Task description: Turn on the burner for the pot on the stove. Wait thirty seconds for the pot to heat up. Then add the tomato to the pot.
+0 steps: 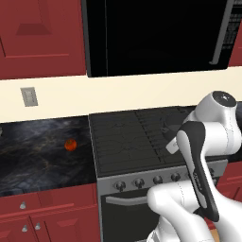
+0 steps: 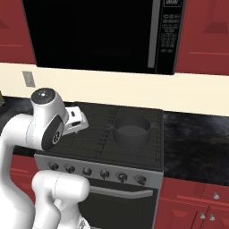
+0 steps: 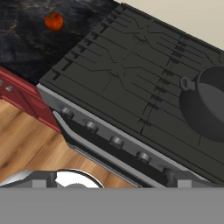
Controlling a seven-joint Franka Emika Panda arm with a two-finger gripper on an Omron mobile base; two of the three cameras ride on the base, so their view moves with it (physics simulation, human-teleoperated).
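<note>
**Wrong knob, or a tomato nudged away**

At the far left, the small round red-orange tomato sits alone on the dark marbled stone surface, just beside the stove's left edge and well apart from the pot. If it is approached off-centre later, a ball like that would likely roll along the surface or toward the front edge.

Next comes the wide black gas stove with ribbed grates and a grey steel front carrying a row of round dark knobs. No flame shows, so the burner appears not yet lit. The knobs look alike and stand close together; picking the wrong one would heat an empty grate while the wait runs out on a cold pot.

Further right, the dark grey round metal pot stands on the right half of the grates, its handles toward the left and right.

The gripper hangs above the stove's left front, released and holding nothing, though the fingertips are hard to make out. It is well off from the pot's side, so the reach to the matching knob is long.
</note>
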